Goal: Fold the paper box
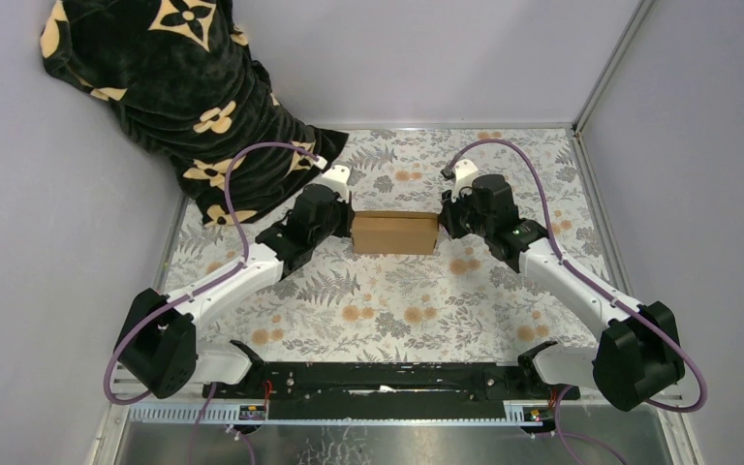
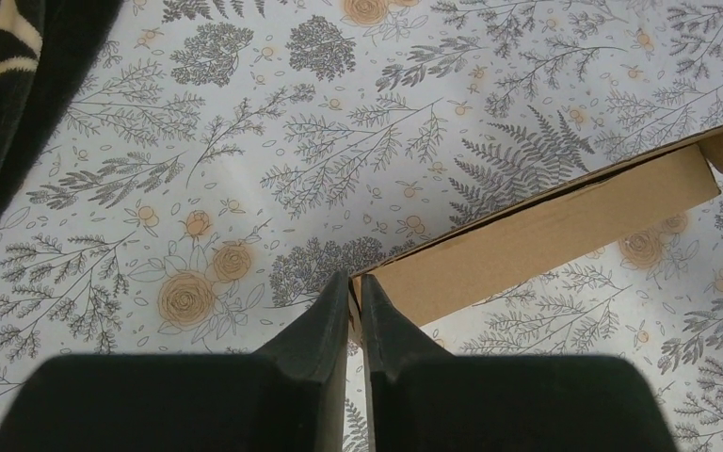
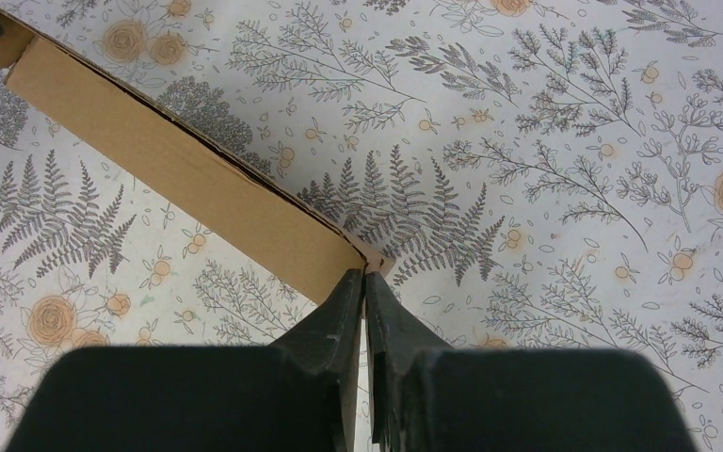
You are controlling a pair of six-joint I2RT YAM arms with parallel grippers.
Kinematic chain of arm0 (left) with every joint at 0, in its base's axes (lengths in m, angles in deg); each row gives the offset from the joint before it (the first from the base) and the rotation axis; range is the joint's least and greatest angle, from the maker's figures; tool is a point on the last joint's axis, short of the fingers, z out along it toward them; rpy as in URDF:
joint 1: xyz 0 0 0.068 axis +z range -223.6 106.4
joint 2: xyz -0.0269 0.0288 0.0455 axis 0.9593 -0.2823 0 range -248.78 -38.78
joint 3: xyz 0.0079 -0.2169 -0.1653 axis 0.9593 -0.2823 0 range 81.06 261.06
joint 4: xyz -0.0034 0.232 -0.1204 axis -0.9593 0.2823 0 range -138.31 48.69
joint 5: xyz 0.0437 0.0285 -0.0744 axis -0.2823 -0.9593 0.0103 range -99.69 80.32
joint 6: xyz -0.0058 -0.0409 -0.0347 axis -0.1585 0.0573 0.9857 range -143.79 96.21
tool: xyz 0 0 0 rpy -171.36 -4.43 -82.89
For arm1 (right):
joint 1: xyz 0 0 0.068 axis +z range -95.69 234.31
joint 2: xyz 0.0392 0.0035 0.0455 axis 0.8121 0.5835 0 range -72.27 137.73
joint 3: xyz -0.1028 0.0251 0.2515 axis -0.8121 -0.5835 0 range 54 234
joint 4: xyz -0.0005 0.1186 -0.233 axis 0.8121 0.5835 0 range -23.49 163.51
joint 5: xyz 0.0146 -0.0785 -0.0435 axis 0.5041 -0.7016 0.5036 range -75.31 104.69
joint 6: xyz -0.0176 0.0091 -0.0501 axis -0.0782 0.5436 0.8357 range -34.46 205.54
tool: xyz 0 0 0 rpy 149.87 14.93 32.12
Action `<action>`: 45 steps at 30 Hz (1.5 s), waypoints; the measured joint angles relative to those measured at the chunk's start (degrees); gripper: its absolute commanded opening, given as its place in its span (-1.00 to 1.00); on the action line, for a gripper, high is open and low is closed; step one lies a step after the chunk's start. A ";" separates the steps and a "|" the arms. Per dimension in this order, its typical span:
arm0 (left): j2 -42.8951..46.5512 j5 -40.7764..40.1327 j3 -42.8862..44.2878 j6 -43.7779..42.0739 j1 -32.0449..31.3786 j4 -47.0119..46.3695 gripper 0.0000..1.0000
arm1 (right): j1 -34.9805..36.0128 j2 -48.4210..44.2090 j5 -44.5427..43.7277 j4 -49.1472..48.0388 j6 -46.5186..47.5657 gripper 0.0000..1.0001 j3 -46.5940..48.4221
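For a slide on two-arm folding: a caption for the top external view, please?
Left fingers and right fingers pinch opposite ends of the brown paper box over a floral tablecloth.

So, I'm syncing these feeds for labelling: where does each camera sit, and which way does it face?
Top external: above and behind the bases, looking down at the table; both arms show, meeting the paper box.
Left wrist: on the left arm, looking along the left gripper, pinching the box's corner.
Right wrist: on the right arm, looking along the right gripper, pinching the opposite end.
Shared: all three show the box.
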 measured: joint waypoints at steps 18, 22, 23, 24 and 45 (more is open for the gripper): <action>-2.36 -0.22 2.73 1.25 0.13 2.86 -0.75 | 0.70 2.38 -2.45 2.62 -0.90 -0.80 3.19; -2.89 -0.20 3.41 1.57 0.17 3.37 -0.75 | 0.72 2.86 -2.60 3.74 -1.01 -0.81 4.07; -2.99 -0.22 3.61 1.66 0.20 3.58 -0.75 | 0.72 2.86 -2.60 3.93 -1.20 -0.81 4.15; -3.17 -0.22 3.91 1.79 0.20 3.96 -0.75 | 0.72 2.89 -2.62 4.13 -1.44 -0.81 4.24; -4.22 -0.09 5.84 3.74 0.28 6.54 -0.77 | 0.81 4.11 -2.60 9.11 -4.39 -0.82 7.21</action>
